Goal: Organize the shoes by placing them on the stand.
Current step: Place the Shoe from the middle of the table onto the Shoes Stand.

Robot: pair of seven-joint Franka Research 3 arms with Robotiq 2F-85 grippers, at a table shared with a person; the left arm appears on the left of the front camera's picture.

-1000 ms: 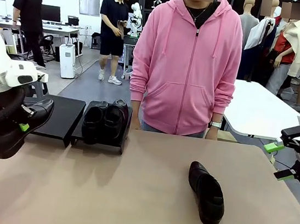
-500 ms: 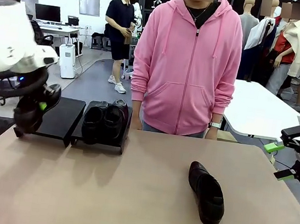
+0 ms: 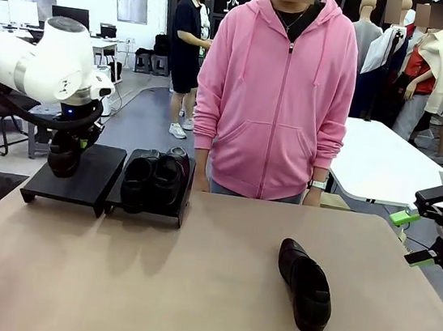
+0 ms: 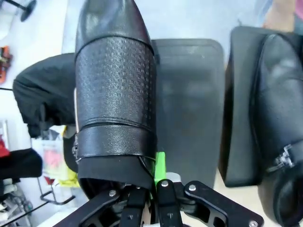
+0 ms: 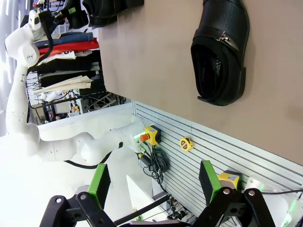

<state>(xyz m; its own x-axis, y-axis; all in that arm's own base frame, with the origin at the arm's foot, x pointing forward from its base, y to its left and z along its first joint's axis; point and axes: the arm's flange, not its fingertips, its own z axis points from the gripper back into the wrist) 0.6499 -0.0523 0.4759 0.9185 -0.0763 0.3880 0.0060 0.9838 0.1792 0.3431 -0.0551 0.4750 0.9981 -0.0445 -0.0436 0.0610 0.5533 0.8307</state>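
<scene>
Tan table (image 3: 188,292) up front, and one loose shoe (image 3: 304,285) lies on it well to the right of the stand (image 3: 81,176) and nearer us, untouched. Farther right of the stand, off the table's edge, the right gripper (image 3: 406,236) hangs with jaws spread and nothing between them.

Now the big change! A second ago the left gripper (image 3: 74,136) was at the near left. It has swung away, and now hovers over the stand's bare left panel, clenched on the held shoe (image 3: 63,159), toe hanging down. The carry looks all but done, so lowering and letting go should be next.

On the stand's right panel a pair (image 3: 154,177) already sits side by side. Behind the stand, a person (image 3: 275,99) in a pink hoodie watches.

The left wrist view adds the grip itself. The left gripper (image 4: 154,170) pinches the held shoe (image 4: 116,85) at its collar, with the empty panel straight beyond. The right wrist view shows the loose shoe (image 5: 220,52) from above, its opening in plain sight.
</scene>
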